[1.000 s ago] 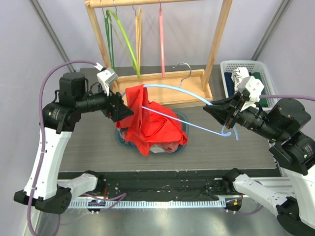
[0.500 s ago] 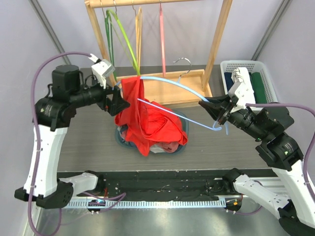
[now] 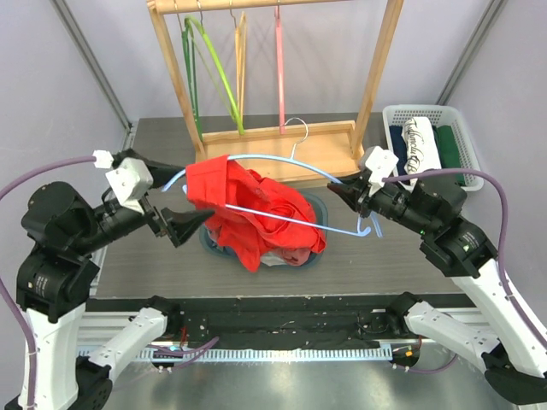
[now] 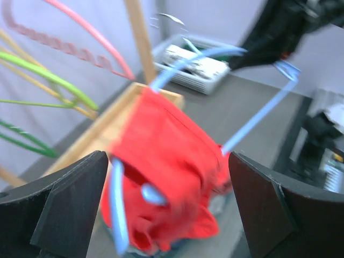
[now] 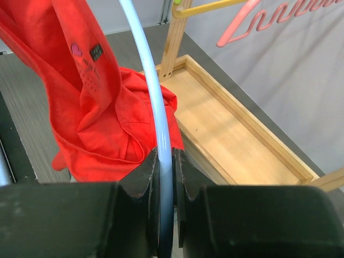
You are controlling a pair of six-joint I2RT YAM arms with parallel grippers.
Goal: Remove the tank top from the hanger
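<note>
The red tank top (image 3: 256, 218) is draped over the left end of a light blue hanger (image 3: 282, 162) and sags onto a blue-grey basket of clothes. My right gripper (image 3: 338, 191) is shut on the hanger's right arm and holds it up; the wrist view shows the blue bar (image 5: 148, 70) pinched between the jaws (image 5: 165, 156), with the red cloth (image 5: 91, 107) beyond. My left gripper (image 3: 195, 222) is open and empty, just left of the cloth. In its blurred wrist view the jaws (image 4: 167, 161) stand wide apart, with the tank top (image 4: 177, 140) ahead and not touching them.
A wooden rack (image 3: 282, 145) with green, yellow and pink hangers stands at the back. A white basket (image 3: 427, 141) of folded clothes is at the back right. A blue-grey basket (image 3: 318, 209) lies under the tank top.
My left gripper has let go of the tank top, opened, and pulled back up and to the left. My right gripper has carried the hanger lower and to the left.
</note>
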